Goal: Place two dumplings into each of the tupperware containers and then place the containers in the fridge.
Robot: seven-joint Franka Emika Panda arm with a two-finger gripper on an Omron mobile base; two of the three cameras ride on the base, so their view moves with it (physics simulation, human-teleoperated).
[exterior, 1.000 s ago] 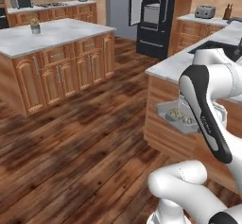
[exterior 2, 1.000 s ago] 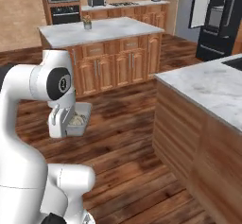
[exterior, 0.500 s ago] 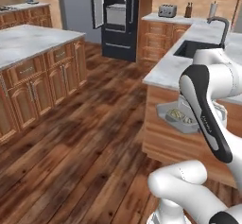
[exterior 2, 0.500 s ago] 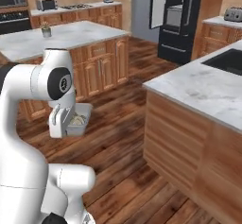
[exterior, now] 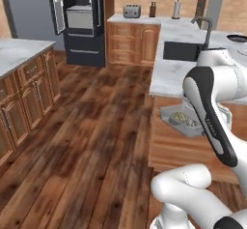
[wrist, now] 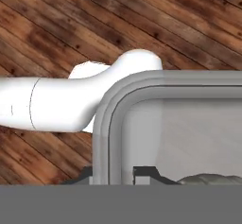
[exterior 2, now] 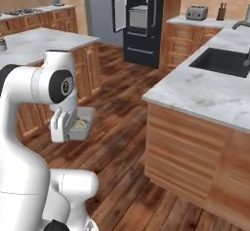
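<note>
I'm carrying one tupperware container [exterior: 179, 121] at the right-centre of the left base view, held over the wooden floor [exterior: 87, 141] beside the marble table [exterior: 176, 68]. My hand [wrist: 113, 173] is pinched shut on its rim at the bottom of the hand view, fingertips either side of the wall. Dumplings [exterior: 184, 119] sit inside it; I can't count them for certain from here, though I judge this one loaded. The fridge [exterior: 79, 22] stands at the upper left with its door swung open, well apart from me across the floor. What's left, by my reckoning: reach the fridge, shelve this container, then deal with the other one.
</note>
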